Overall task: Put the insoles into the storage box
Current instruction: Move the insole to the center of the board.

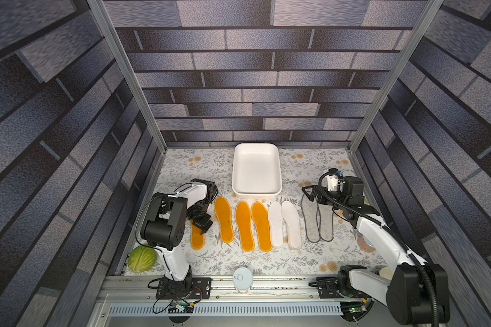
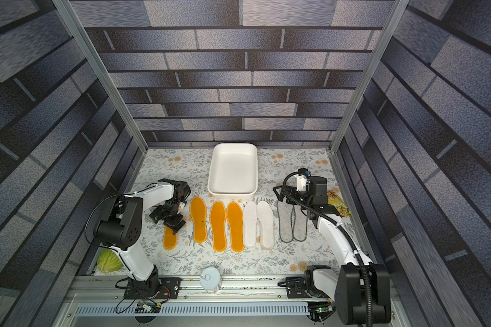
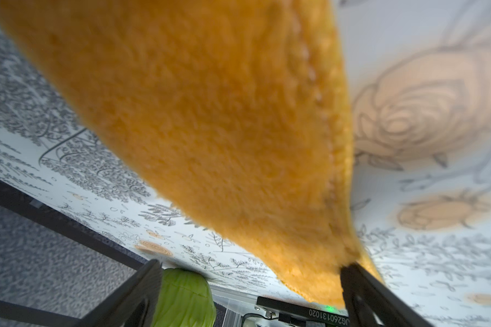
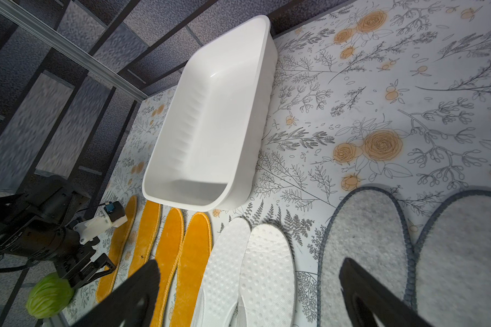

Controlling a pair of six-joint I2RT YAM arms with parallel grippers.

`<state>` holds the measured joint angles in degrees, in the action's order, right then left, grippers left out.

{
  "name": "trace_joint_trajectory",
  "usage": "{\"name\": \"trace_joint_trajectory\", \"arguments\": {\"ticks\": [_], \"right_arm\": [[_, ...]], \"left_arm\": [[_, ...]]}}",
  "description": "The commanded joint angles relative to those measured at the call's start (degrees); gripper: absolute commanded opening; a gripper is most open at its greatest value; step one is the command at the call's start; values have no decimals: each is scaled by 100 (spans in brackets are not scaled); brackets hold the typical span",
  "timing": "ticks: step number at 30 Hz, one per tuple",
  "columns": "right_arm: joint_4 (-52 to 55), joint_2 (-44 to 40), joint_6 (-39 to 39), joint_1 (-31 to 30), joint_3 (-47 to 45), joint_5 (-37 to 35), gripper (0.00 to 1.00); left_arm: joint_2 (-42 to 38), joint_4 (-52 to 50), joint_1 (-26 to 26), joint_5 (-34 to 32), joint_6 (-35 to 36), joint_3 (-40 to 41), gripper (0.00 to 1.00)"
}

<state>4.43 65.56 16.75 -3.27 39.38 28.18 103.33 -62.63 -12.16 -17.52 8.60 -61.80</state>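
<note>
Near: my left gripper (image 1: 202,223) low over outermost orange insole (image 1: 197,240), jaws spread, nothing held. Eight insoles (image 1: 244,226) in row, flat on floral table cover (image 1: 281,254). Right gripper (image 1: 309,193) spread above grey felt insoles (image 1: 313,226), empty. Far: storage box (image 1: 256,195) empty. Risk I see: insole thin and flat, so fingers may skid off or pinch cover.

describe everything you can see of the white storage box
The storage box is a white rectangular tub of smooth, slightly glossy plastic, with rounded corners, a lipped rim and low walls; the right wrist view shows faint ribs along one long inner wall. It is empty and stands upright on the floral table cover, at the back middle, a short end facing the row of insoles. Their tips lie close to it; contact cannot be told. Nothing else touches it.
</note>
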Motion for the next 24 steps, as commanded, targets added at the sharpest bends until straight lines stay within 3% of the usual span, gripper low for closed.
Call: {"name": "trace_joint_trajectory", "arguments": {"ticks": [1, 15, 24], "right_arm": [[-88, 45, 58, -50, -79, 86, 100], [-44, 31, 61, -47, -88, 63, 100], [5, -60, 48, -51, -106, 22, 100]], "left_arm": [[242, 116, 81, -412, -119, -46, 100], [797, 687, 206, -555, -173, -886, 100], [1217, 821, 162, -225, -164, -1887, 100]]}}
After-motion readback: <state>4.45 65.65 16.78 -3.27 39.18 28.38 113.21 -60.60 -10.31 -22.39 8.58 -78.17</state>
